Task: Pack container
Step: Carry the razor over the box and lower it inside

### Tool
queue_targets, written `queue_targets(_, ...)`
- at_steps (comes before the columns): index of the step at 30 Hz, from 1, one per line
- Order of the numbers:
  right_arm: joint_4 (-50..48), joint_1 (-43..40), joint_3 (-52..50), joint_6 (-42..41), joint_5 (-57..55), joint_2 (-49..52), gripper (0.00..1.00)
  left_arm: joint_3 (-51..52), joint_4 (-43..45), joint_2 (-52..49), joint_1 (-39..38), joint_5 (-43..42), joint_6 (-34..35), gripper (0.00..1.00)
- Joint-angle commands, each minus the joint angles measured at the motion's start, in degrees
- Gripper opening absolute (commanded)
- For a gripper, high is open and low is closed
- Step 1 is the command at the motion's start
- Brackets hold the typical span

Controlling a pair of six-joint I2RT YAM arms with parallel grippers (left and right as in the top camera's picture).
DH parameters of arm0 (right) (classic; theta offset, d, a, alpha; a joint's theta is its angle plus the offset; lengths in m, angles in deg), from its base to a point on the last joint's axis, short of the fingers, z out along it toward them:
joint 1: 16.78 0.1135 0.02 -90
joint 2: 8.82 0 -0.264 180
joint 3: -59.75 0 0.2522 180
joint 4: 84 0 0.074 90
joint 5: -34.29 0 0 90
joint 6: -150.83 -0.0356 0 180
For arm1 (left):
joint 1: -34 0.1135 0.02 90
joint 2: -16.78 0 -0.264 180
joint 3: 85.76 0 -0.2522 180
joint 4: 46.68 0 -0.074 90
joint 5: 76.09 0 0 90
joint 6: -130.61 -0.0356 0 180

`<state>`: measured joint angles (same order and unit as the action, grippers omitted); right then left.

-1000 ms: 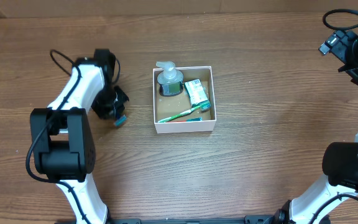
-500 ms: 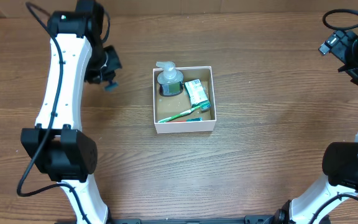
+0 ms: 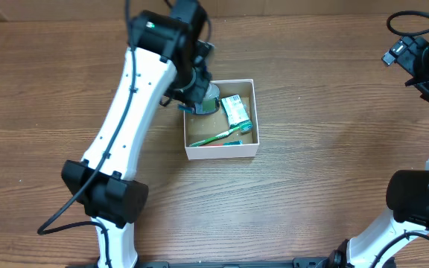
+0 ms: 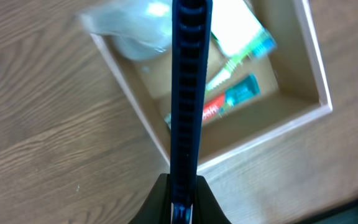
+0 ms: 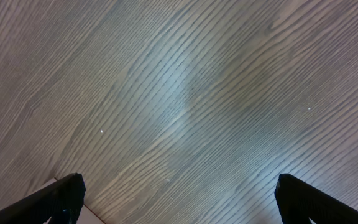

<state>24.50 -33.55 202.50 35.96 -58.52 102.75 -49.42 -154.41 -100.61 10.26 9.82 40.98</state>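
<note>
Container (image 3: pixel 222 153): square, open-topped, thin white walls, brown floor; mid-desk (image 3: pixel 311 201), holding toiletries (image 3: pixel 235 112). Left pincer (image 3: pixel 194 93) clamped shut above far-left corner. Right pincer (image 5: pixel 182 199) spread wide, well apart.

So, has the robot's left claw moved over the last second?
Yes. The left gripper swung rightwards and away from the robot, from the bare wood left of the container to its far-left corner.

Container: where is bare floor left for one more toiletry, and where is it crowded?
Free: the floor strip between the pump bottle and the toothbrush, beside the container's left wall. Crowded: the right half with the carton, and the front with the tube.
</note>
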Motion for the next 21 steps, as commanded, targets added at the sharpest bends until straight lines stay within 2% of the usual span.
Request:
queue_targets(1,-0.13,0.26,0.42,-0.31,0.09,-0.61,1.00,-1.44,-1.38,0.17,-3.23,-0.48,-8.70,0.04)
queue_targets(8,-0.13,0.26,0.39,-0.31,0.09,-0.61,1.00,-1.03,-0.42,0.17,-5.64,-9.20,-18.71,0.06)
queue_targets(16,-0.13,0.26,0.39,-0.31,0.09,-0.61,1.00,5.05,4.02,0.15,-5.64,-10.43,-21.70,0.04)
queue_targets(21,-0.13,0.26,0.42,-0.31,0.09,-0.61,1.00,10.05,5.16,0.15,-5.64,-10.36,-26.99,0.13)
